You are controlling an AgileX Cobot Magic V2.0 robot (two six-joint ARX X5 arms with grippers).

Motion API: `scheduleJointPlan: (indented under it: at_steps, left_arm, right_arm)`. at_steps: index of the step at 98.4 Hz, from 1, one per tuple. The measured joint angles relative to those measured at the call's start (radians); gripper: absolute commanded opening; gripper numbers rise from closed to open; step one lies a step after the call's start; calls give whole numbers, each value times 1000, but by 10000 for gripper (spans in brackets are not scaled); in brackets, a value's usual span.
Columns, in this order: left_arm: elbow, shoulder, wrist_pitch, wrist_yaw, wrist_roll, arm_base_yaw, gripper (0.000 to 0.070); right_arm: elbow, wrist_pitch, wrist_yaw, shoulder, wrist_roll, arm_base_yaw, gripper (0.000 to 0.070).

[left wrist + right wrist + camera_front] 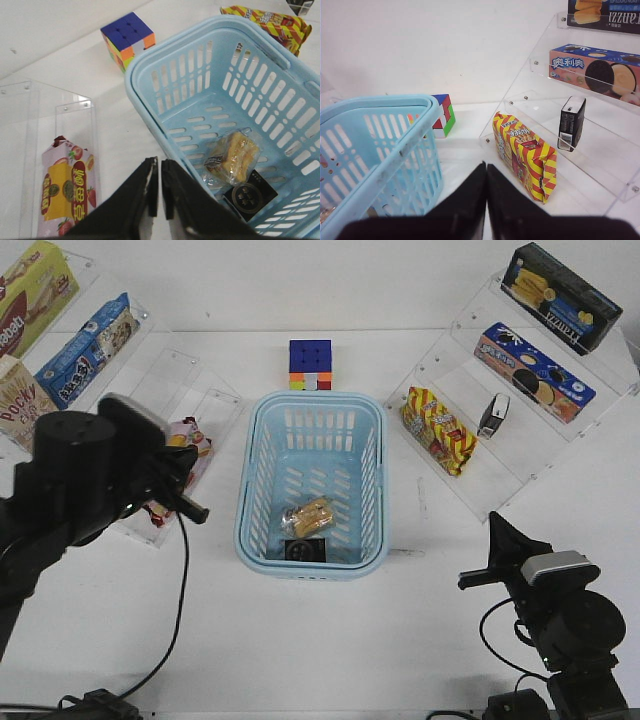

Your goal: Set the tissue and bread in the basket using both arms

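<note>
Bread (308, 516) in clear wrap lies on the floor of the blue basket (313, 403), at its near end. Just in front of it, touching the near wall, lies a black tissue pack (305, 550). The basket sits in the middle of the white worktop (320, 640), with a color cube (310, 365) just behind it.

The left gripper (160, 187) hangs over the worktop by the basket's left side, its fingers pressed shut with nothing between them. The right gripper (486, 192) is near the basket's right side, its fingers closed and empty too.

A second tissue pack (494, 415) stands on the clear shelf at the right, beside a red-and-yellow snack bag (437, 429).
</note>
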Motion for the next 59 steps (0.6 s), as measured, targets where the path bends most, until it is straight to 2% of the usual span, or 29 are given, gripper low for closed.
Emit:
scheduleJointPlan:
  at_steps: [9,17,31,47,52,59]
  left_arm:
    - [-105,-122,48,-8,-24,11,0]
    - [-255,-258,159,-44,-62,15,0]
    - [-602,-514,471,-148,-126,17,0]
    - [-990,-723,842,-163,-147,17,1]
    - [-1068,-740,866,-163,-150,17,1]
    - [-1107,-738,787,-161,-152,17,1]
  right_arm:
    - [0,0,0,0,0,0,0]
    - [0,0,0,0,0,0,0]
    - [0,0,0,0,0,0,0]
    - [0,0,0,0,0,0,0]
    - [0,0,0,0,0,0,0]
    - [0,0,0,0,0,0,0]
